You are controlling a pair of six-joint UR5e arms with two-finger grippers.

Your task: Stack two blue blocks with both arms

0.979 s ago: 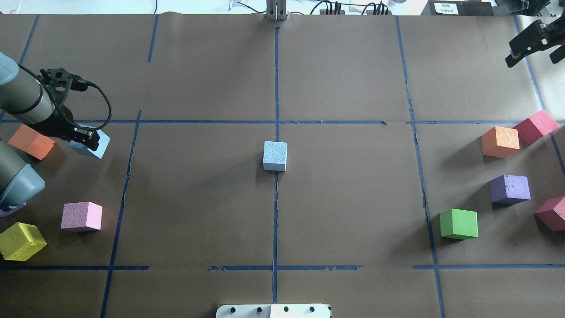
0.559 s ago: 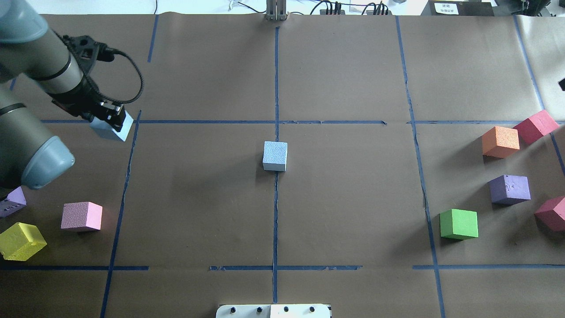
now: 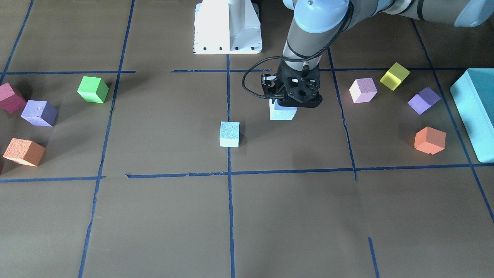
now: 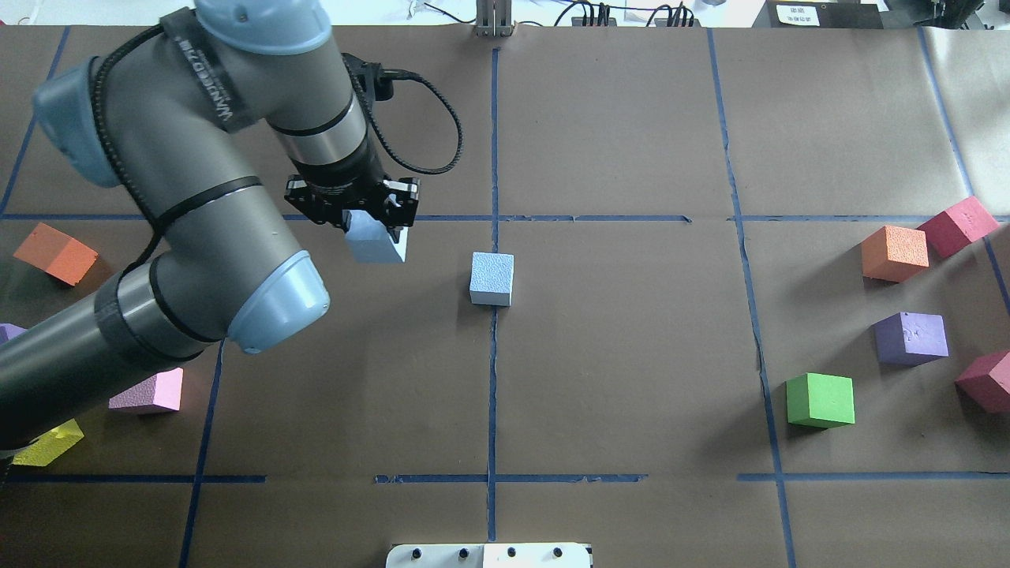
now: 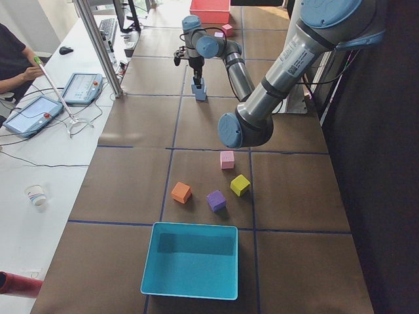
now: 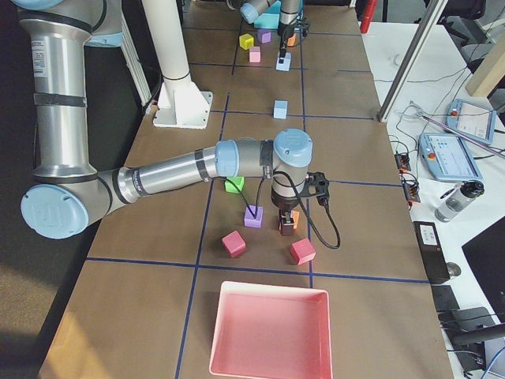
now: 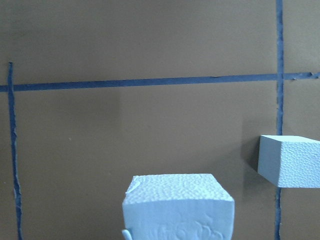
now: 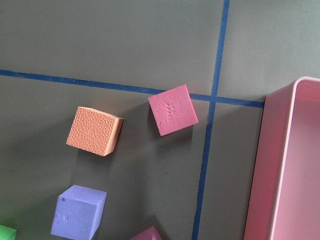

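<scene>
My left gripper is shut on one pale blue block and holds it above the table, just left of the centre line. The front view shows this gripper and the held block. The left wrist view shows the held block at the bottom. The second blue block rests on the centre line, a short way to the right of the held one; it also shows in the front view and the left wrist view. My right gripper hangs over the cubes at the right end; it is empty, but I cannot tell whether it is open or closed.
Orange, pink and yellow cubes lie at the left. Orange, red, purple and green cubes lie at the right. A teal box and a pink tray stand at the table's ends.
My left gripper has lifted the blue block from the far left and carried it right, close to the centre block. My right gripper has left the overhead view.
</scene>
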